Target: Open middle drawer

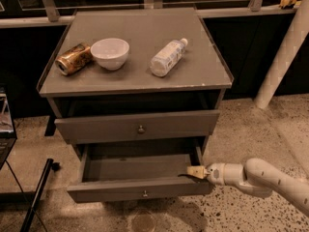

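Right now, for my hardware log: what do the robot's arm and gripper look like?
The arm is smooth, off-white, built of rounded tubular segments, no cables visible. The gripper, at the pulled-out drawer's right front corner, is tan and tapered.
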`<state>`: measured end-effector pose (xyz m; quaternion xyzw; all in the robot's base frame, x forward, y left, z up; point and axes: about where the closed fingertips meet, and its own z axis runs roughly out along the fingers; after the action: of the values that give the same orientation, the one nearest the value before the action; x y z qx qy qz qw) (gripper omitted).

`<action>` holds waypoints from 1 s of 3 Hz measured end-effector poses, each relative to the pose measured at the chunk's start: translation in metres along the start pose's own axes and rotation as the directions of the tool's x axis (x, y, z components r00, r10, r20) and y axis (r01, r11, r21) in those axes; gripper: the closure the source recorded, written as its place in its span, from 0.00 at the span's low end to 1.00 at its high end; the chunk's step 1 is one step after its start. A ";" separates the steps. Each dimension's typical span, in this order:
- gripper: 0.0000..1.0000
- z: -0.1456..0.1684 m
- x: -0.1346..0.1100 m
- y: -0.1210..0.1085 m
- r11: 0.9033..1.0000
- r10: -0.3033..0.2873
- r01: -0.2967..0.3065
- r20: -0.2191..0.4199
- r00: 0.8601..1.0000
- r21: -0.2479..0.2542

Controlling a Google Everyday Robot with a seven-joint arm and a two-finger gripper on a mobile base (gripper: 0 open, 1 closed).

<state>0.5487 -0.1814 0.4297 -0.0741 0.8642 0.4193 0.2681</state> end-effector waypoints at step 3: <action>1.00 -0.002 0.013 0.001 0.997 0.040 -0.038 0.033 0.999 -0.065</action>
<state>0.5372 -0.1810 0.4244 -0.0585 0.8467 0.4534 0.2723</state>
